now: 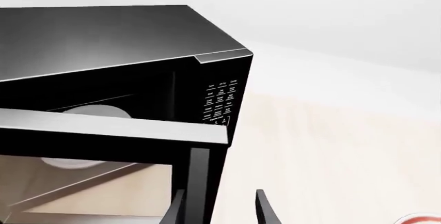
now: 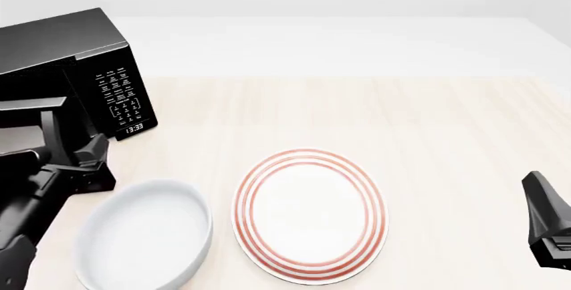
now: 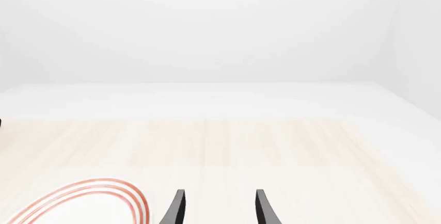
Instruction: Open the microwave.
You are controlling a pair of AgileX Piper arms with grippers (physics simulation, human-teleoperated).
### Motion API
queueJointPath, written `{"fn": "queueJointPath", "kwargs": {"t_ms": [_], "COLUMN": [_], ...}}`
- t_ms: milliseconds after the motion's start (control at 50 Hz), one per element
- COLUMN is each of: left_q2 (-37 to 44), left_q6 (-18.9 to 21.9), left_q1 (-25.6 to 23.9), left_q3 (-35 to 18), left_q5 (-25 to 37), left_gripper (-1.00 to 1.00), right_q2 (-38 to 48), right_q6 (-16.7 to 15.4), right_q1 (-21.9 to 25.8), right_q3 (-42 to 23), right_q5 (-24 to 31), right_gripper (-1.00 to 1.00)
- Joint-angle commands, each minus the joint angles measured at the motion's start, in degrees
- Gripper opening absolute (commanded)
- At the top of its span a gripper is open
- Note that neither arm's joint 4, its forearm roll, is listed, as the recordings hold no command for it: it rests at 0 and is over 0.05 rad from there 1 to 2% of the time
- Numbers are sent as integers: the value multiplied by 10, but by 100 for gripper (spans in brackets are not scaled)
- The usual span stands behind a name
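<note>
the microwave stands at the far left of the table, its door swung partly open so the pale turntable shows inside. the left tool has its fingers apart around the door's free edge. the right tool hangs spread and empty at the table's right, beside a red-ringed plate. a white bowl sits just beside the plate.

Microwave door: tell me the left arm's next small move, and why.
Probably keep swinging the door a little further outward. In the left wrist view it stands only partly ajar from the microwave, the turntable just showing in the gap, and the left pincer sits spread at the door's free edge. The right pincer is idle.
</note>
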Motion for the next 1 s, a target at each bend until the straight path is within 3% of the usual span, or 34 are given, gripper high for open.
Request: {"fn": "queueJointPath", "kwargs": {"t_ms": [20,620,1000], "left_q2": [-11,-77,-268], "left_q6": [-4,6,22], "left_q1": [16,29,24], "left_q3": [8,49,53], "left_q5": [-4,1,156], "left_gripper": [100,100,100], "right_q2": [0,0,0], "right_q6": [0,0,0], "right_q1": [0,0,0], "right_q3": [0,0,0], "right_q5": [0,0,0], "right_gripper": [100,100,100]}}
